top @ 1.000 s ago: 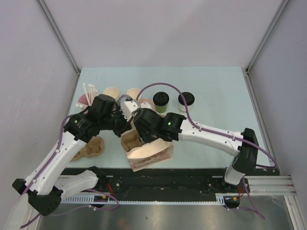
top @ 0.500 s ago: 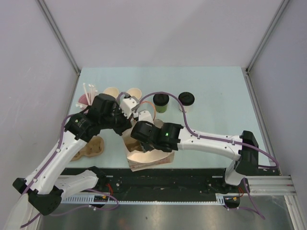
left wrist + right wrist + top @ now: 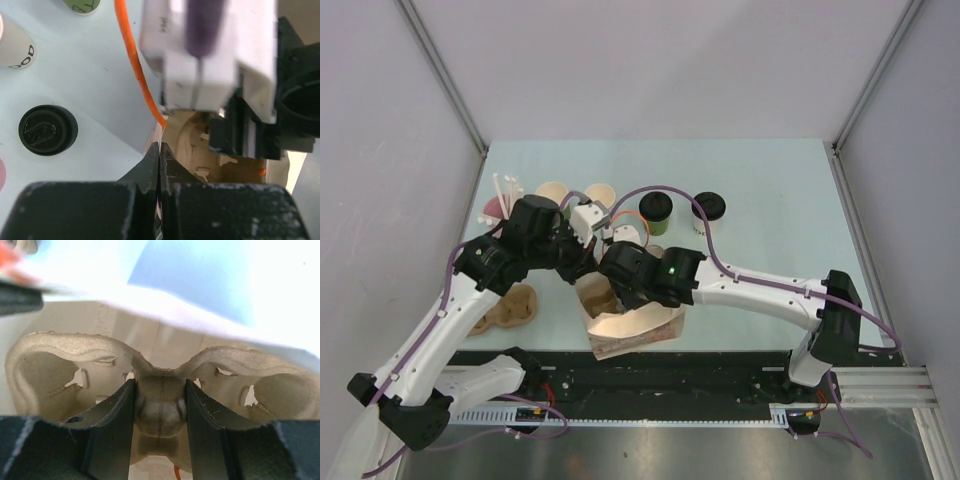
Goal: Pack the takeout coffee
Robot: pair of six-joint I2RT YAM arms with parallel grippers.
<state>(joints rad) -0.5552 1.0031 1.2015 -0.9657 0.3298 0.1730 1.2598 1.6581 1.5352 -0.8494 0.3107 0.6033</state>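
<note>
— So, what do you have hold of, biggest first?

— Well, the paper bag (image 3: 638, 335) stands open at the near edge of the tabletop (image 3: 770, 180). My left jaws are pressed together on its rim, right where the orange handle (image 3: 132, 70) comes out. My right jaws are clamped on the middle ridge of a moulded pulp carrier (image 3: 60, 355), which sits down in the bag's mouth.

— And the coffee itself?

— Out on the tabletop, beyond the bag. The green cup (image 3: 657, 227) and, to its right, the white cup (image 3: 708, 207) are both upright, each under a black lid (image 3: 656, 205). Neither is in the carrier yet.

— How do you expect them to handle?

— The walls are thin paper, I judge, so they will dent under a hard squeeze. I cannot tell whether they are full, so I'd treat them as top-heavy and ready to spill. The lids look like smooth plastic and may slip or pop off, so I would not lift by them. I'd take each cup around its upper wall, just under the lid, where the rolled edge stiffens it. Then I'd hold it upright and lower it straight into a carrier well.
</note>
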